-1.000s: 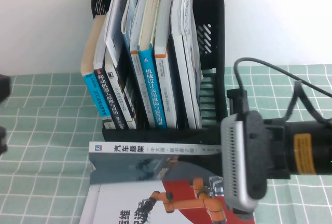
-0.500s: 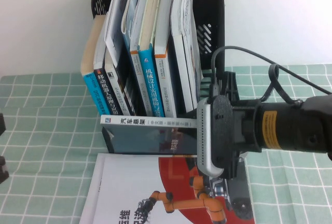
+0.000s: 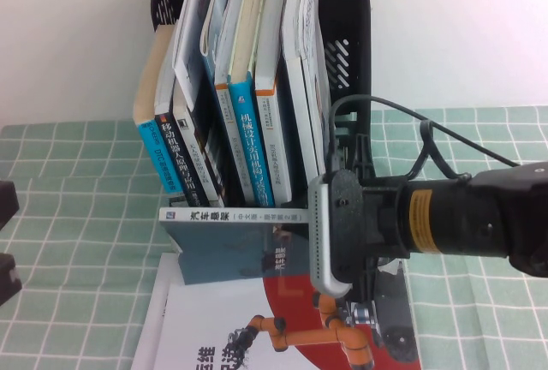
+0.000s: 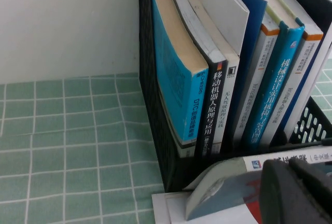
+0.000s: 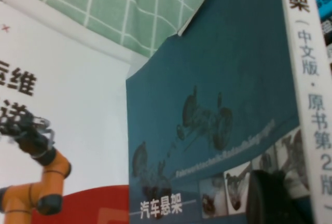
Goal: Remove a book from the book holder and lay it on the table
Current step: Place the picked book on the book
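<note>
The book (image 3: 231, 246) hangs spine up, teal back toward the high camera, just in front of the black book holder (image 3: 347, 62). My right gripper (image 3: 300, 248) is shut on its right end; one finger (image 5: 275, 198) presses on the teal back (image 5: 207, 105). In the left wrist view the book (image 4: 223, 182) bows, with its lower edge at or near the white-and-red cover below. My left gripper (image 3: 5, 241) is at the left edge of the green checked table (image 3: 77, 216), its fingers apart and empty.
A white-and-red book with an orange robot arm (image 3: 240, 327) lies flat on the table under the held book. Several upright books, some blue-spined (image 3: 253, 143), fill the holder (image 4: 148, 53). The right arm's cable (image 3: 428, 143) loops above its wrist.
My right gripper has swung left toward the holder's front with the book. The book's spine moved toward the holder and came lower. The left gripper has sunk lower at the left edge.
</note>
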Tool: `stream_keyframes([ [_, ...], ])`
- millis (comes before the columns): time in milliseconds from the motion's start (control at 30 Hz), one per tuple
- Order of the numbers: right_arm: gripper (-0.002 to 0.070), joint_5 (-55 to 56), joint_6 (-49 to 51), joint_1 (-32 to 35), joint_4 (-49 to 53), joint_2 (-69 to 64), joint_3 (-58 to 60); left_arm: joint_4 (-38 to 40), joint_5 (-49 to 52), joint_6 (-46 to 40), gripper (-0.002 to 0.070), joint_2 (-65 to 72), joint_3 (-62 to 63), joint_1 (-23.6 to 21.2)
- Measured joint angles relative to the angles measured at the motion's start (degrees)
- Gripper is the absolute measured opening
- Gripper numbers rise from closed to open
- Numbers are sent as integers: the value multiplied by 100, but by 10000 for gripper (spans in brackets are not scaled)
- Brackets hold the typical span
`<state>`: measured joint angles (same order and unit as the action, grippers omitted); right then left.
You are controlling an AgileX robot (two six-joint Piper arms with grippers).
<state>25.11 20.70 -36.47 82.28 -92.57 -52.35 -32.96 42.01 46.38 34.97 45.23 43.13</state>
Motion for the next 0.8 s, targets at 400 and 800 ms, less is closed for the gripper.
stream_keyframes([
  [400, 133, -215, -1620, 0, -2099, -63, -9, 0, -42, 21, -3, 0, 0, 0],
  [800, 135, -189, -1732, -23, -2138, -294, -86, 0, -237, 53, -2, 0, 0, 0],
])
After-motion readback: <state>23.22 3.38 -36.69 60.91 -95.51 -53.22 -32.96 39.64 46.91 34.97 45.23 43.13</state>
